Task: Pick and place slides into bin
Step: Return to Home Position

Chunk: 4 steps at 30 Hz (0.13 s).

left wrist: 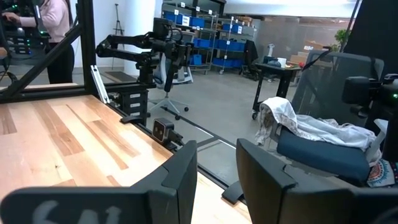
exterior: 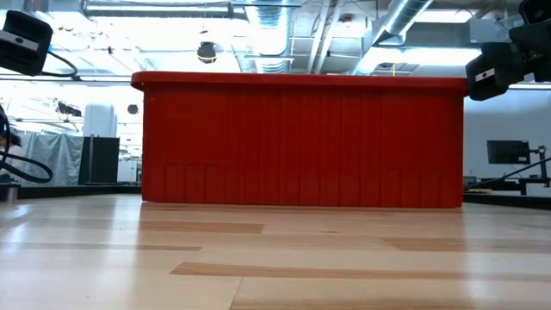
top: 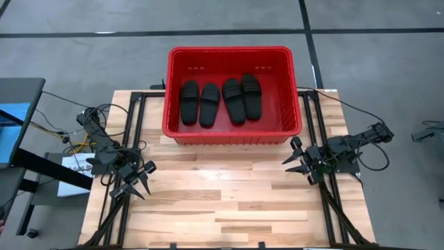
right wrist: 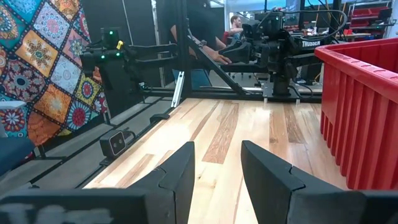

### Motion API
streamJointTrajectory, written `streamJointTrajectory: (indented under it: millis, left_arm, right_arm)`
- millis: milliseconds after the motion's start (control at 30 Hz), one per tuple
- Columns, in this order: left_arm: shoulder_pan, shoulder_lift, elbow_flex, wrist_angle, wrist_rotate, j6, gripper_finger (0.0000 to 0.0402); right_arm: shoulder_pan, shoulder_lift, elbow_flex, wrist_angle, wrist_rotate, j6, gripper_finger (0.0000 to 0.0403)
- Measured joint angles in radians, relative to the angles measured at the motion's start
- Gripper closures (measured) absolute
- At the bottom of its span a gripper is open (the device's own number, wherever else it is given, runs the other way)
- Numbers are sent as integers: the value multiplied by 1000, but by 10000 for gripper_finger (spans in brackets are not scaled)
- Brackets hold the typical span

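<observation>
Four slides (top: 220,101) lie abreast in bin (top: 234,51), long axes front-to-back. Well back at table (top: 229,205) sides sit left gripper (top: 139,182), right gripper (top: 295,157), jaws parted, seemingly empty.

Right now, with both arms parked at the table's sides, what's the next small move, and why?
Probably just ease both arms into their rest pose; no further pick looks needed. All four black slides lie side by side inside the red bin, and the high view shows none outside it. The left gripper and right gripper are both open, hold nothing and sit apart from the bin.
</observation>
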Motion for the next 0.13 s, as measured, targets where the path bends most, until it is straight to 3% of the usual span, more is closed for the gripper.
streamJointTrajectory:
  millis: [133]
  left_arm:
    - [0, 0, 0, 0, 0, -3, 299]
  right_arm:
    - [0, 0, 0, 0, 0, 0, 281]
